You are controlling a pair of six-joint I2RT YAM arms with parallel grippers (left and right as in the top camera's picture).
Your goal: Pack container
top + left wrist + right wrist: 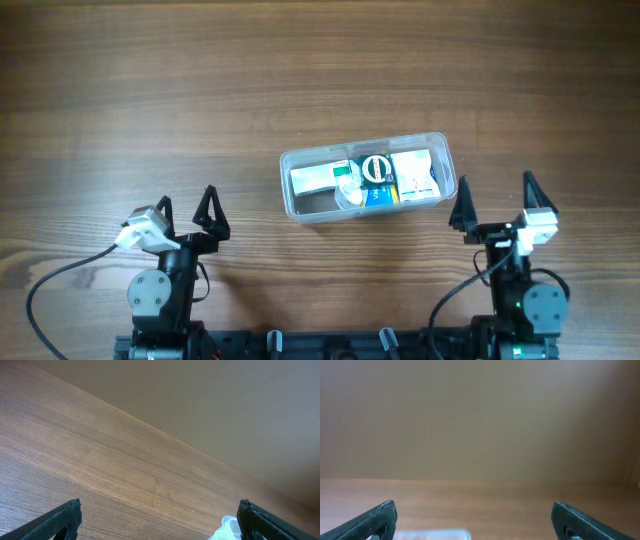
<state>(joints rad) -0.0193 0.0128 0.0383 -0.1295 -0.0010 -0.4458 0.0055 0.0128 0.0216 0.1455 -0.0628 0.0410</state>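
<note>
The clear plastic container [300,205] sits on the wooden table right of centre. It holds small boxes: a white-green one [317,178], a blue one with a round mark [377,180] and a white one [413,174], plus a small clear item [348,192]. My left gripper [186,212] is open and empty at the front left, apart from the container. My right gripper [493,196] is open and empty just right of the container's right end. A corner of the container shows in the left wrist view [226,530] and its rim in the right wrist view [432,535].
The wooden table [150,90] stretches wide around the container. Black cables [40,290] loop near both arm bases at the front edge. A plain beige wall [480,420] stands behind the table.
</note>
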